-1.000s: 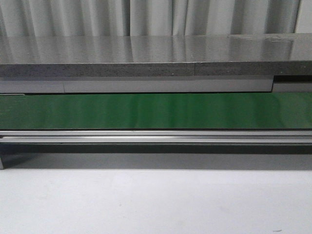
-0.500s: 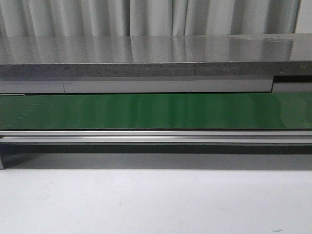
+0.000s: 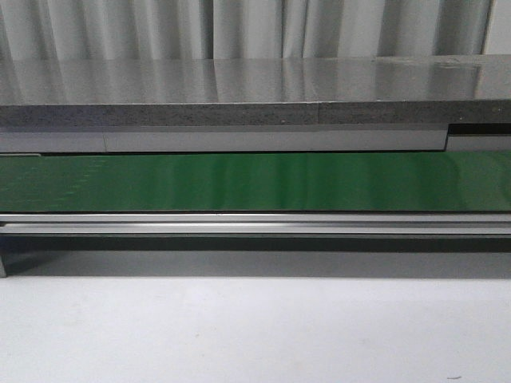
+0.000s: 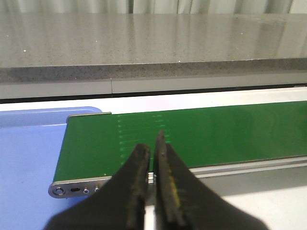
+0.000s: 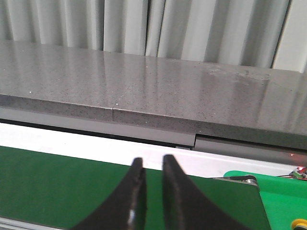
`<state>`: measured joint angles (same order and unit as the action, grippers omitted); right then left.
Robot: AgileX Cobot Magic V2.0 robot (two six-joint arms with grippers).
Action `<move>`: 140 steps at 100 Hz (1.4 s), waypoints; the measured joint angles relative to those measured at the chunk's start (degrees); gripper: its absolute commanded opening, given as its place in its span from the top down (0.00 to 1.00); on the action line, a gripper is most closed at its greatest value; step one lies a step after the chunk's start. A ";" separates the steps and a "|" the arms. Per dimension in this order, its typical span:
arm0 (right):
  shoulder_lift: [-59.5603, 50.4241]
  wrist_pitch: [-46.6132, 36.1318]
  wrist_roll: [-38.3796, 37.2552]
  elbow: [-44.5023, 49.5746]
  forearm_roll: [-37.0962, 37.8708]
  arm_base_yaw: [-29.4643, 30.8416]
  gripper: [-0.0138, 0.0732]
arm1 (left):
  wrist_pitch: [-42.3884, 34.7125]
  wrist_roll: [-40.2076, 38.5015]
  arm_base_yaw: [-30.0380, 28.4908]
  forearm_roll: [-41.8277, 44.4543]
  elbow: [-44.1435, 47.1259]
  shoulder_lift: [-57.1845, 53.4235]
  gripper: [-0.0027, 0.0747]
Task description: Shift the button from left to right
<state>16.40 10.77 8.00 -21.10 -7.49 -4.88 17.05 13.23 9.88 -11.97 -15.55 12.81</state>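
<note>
Left gripper point(image 4: 152, 141): left wrist view only; dark fingers all but together with a thin slit between them, nothing held
Right gripper point(image 5: 152, 160): right wrist view only; fingers a narrow gap apart, nothing between them
White table point(image 3: 255, 335): nearest in the front view, which shows neither arm
Green belt point(image 3: 255, 182): runs across the full width of the front view, behind the table, in a metal frame
Blue surface point(image 4: 29, 148): left wrist view only; lies against the belt's rounded end
Second green surface point(image 5: 283, 196): right wrist view only; past the belt's other end
Button: not identified with certainty in any view; a small yellow round item point(image 5: 299, 223), cut off by the picture edge, sits on the second green surface, too cropped to confirm
Grey counter point(image 3: 239, 88): behind the belt, in all three views
Curtain point(image 3: 239, 28): farthest back, pale folds
</note>
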 measured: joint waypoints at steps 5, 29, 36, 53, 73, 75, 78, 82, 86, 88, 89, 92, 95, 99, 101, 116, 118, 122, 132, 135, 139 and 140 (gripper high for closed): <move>0.00 0.00 0.00 0.00 0.00 0.00 0.92 | 0.00 0.00 0.00 0.00 0.00 0.00 0.96; 0.00 0.09 0.00 0.00 0.00 0.00 0.92 | 0.00 0.00 0.00 0.00 0.00 0.00 0.96; 0.00 0.09 0.00 0.00 0.00 0.00 0.92 | 0.00 0.00 0.00 0.00 0.00 0.00 0.96; 0.00 0.09 0.00 0.00 0.00 0.00 0.92 | 0.00 0.00 0.00 0.00 0.00 0.00 0.96; 0.00 0.09 0.00 0.00 0.00 0.00 0.92 | 0.00 0.00 0.00 0.00 0.00 0.00 0.96; 0.00 0.09 0.00 0.00 0.00 0.00 0.92 | 0.00 0.00 0.00 0.00 0.00 0.00 0.96; 0.00 0.09 0.00 0.00 0.00 0.00 0.92 | 0.00 0.00 0.00 0.00 0.00 0.00 0.96; 0.00 0.09 0.00 0.00 0.00 0.00 0.92 | 0.00 0.00 0.00 0.00 0.00 0.00 0.96; 0.00 0.09 0.00 0.00 0.00 0.00 0.92 | 0.00 0.00 0.00 0.00 0.00 0.00 0.96; 0.00 0.09 0.00 0.00 0.00 0.00 0.92 | 0.00 0.00 0.00 0.00 0.00 0.00 0.96; 0.00 0.09 0.00 0.00 0.00 0.00 0.92 | 0.00 0.00 0.00 0.00 0.00 0.00 0.96; 0.00 0.09 0.00 0.00 0.00 0.00 0.92 | 0.00 0.00 0.00 0.00 0.00 0.00 0.96; 0.00 0.09 0.00 0.00 0.00 0.00 0.92 | 0.00 0.00 0.00 0.00 0.00 0.00 0.96; 0.00 0.09 0.00 0.00 0.00 0.00 0.92 | 0.00 0.00 0.00 0.00 0.00 0.00 0.96; 0.00 0.09 0.00 0.00 0.00 0.00 0.92 | 0.00 0.00 0.00 0.00 0.00 0.00 0.96; -0.26 -0.17 -0.29 0.62 2.86 0.00 0.92 | 0.00 0.00 0.00 0.00 0.00 0.00 0.96; -0.42 -0.36 -0.56 1.01 3.35 0.00 0.92 | 0.00 0.00 0.00 0.00 0.00 0.00 0.96; -1.14 -0.96 -1.07 1.85 4.26 0.00 0.92 | 0.00 0.00 0.00 0.00 0.00 0.00 0.96; -3.63 -2.12 -3.46 5.54 5.87 0.00 0.92 | 0.00 0.00 0.00 0.00 0.00 0.00 0.96; -4.74 -2.62 -4.02 6.71 6.19 0.00 0.92 | 0.00 0.00 0.00 0.00 0.00 0.00 0.96; -5.94 -3.24 -4.64 8.54 6.44 0.00 0.92 | 0.00 0.00 0.00 0.00 0.00 0.00 0.96; -6.43 -3.26 -4.76 8.85 6.56 0.00 0.92 | 0.00 0.00 0.00 0.00 0.00 0.00 0.96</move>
<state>9.97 7.51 3.24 -12.25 -0.93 -4.88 17.05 13.23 9.88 -11.97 -15.55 12.81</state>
